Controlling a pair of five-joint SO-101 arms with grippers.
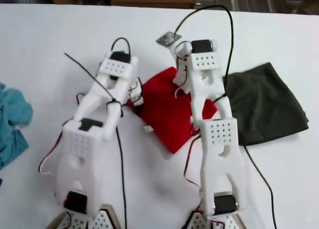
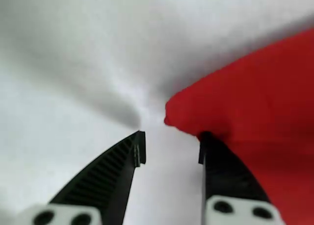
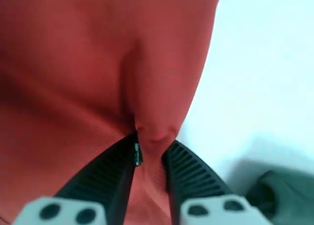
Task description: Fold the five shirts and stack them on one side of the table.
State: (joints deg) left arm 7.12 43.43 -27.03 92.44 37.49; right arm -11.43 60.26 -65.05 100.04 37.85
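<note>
The right jaws are clenched on a pinched ridge of the red shirt (image 3: 73,63), probably to lift that edge for a fold. The left jaws stand apart and grip nothing, with 1 tip at the red shirt's corner, seemingly ready to take it. A dark green shirt (image 1: 264,104) lies just beside the red shirt. A teal shirt (image 1: 12,124) lies well apart from it on the white surface (image 1: 50,34).

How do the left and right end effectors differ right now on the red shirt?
The left end effector is open, bare table showing in its gap; the right end effector pinches a raised fold of the red shirt. The left sits at the shirt's corner; the right is over the cloth itself. Both are at the same shirt.
</note>
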